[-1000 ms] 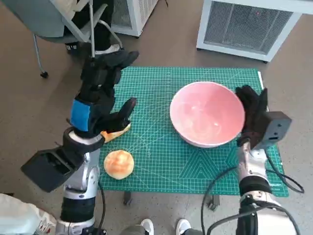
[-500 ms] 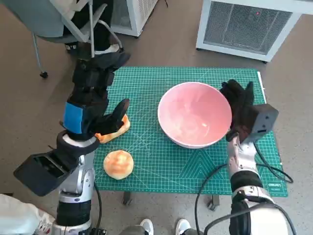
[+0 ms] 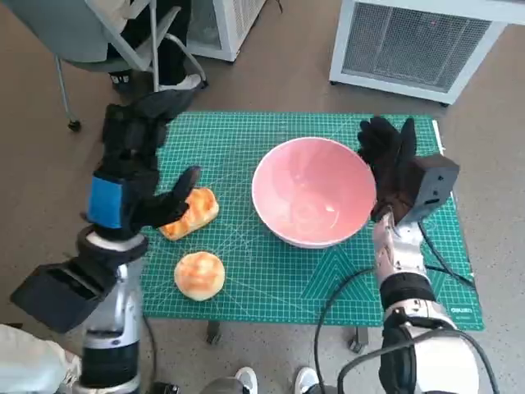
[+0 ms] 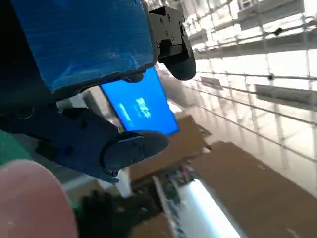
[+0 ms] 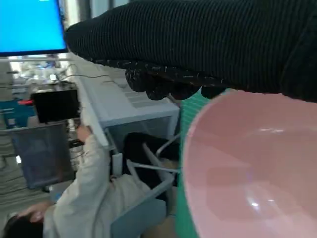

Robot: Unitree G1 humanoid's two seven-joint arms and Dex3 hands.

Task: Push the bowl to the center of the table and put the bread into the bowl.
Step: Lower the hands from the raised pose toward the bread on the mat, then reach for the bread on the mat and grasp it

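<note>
From the head view the pink bowl (image 3: pixel 314 191) sits about at the green mat's (image 3: pixel 246 139) middle with the gloved right hand (image 3: pixel 387 160) flat against its right wall, grasping nothing, while the left hand (image 3: pixel 139 168) hangs spread and empty over the long bread (image 3: pixel 190 212), whose long axis slants from near-left to far-right, and a round bun (image 3: pixel 199 274) lies nearer the front edge. The left wrist view adds only black fingers (image 4: pixel 131 148) held apart, a pink blur and a bright blue screen (image 4: pixel 141 106); the right wrist view alone shows the glove (image 5: pixel 208 39) lying over the bowl's rim (image 5: pixel 198 124) and a person (image 5: pixel 94 198) seated beyond the table

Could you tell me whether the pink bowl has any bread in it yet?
Empty: the pink bowl shows only its bare inside, and both pieces of bread lie on the green mat beside it.
</note>
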